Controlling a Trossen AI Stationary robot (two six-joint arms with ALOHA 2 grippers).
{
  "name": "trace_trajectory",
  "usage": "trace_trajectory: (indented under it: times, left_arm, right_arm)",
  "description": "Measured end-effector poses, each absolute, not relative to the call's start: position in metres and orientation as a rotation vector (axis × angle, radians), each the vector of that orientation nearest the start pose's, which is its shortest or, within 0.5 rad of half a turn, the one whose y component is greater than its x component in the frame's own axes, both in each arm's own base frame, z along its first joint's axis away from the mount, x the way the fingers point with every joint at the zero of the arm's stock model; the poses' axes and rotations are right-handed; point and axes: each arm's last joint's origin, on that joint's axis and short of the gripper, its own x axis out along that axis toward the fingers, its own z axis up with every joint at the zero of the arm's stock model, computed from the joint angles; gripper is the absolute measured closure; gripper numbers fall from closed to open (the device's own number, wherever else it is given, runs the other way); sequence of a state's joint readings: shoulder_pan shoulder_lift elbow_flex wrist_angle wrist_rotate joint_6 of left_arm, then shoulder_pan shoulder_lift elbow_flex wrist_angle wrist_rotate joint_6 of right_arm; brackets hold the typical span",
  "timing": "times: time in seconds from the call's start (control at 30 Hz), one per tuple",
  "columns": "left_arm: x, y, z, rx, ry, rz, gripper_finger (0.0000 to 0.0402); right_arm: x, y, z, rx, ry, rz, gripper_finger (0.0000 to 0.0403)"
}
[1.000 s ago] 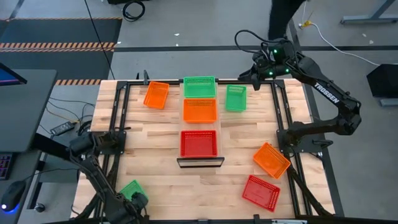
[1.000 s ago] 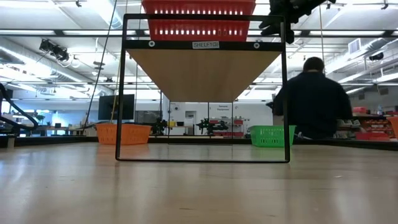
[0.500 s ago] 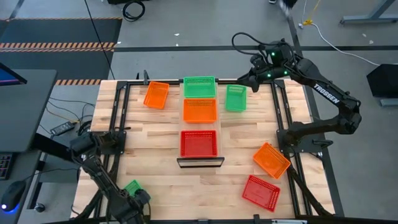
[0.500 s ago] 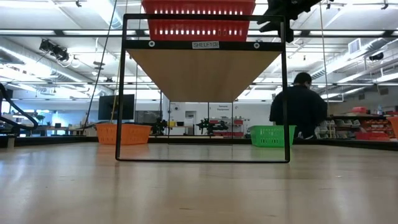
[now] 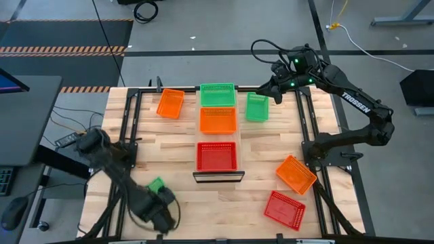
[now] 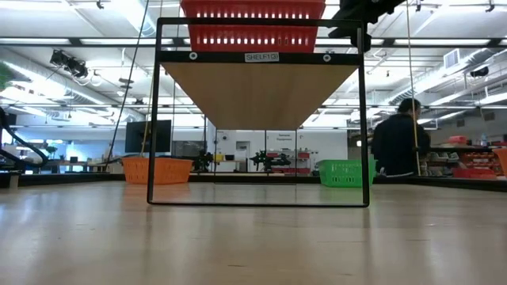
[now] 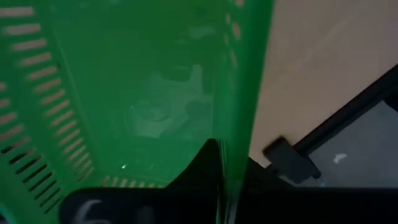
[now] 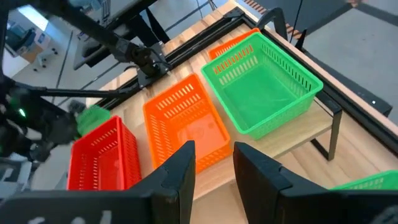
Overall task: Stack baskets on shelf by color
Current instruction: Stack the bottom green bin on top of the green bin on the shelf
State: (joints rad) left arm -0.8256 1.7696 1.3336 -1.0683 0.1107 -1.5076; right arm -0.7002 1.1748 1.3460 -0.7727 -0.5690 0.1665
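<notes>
Left gripper lower left, jaws pinching green basket wall, likely for carry to shelf. Right gripper upper right, jaws part-spread, empty, near second green basket.

Overhead ceiling strips light my workspace evenly; shadows stay soft. My left arm smears with motion blur beside the shelf.

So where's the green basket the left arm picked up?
In the high view the green basket is in the left gripper, at the table's near left, left of the red basket on the shelf.
</notes>
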Motion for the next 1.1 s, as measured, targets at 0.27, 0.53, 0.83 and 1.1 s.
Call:
trace_trajectory:
  times: [0.27, 0.53, 0.83, 1.1]
  left_arm:
    - [0.229, -0.153, 0.296, -0.499, 1.517, 0.52, 0.04]
    - [0.244, -0.057, 0.369, -0.332, 1.307, 0.467, 0.04]
    - [0.253, 0.044, 0.415, 0.002, 1.145, 0.473, 0.04]
    - [0.257, 0.104, 0.425, 0.196, 1.037, 0.389, 0.04]
  right_arm:
    - [0.182, -0.133, 0.396, 0.418, 0.481, -0.142, 0.0288]
    - [0.182, -0.133, 0.396, 0.414, 0.482, -0.141, 0.0288]
    - [0.182, -0.133, 0.396, 0.456, 0.479, -0.155, 0.0288]
    - [0.184, -0.137, 0.399, 0.538, 0.433, -0.255, 0.0288]
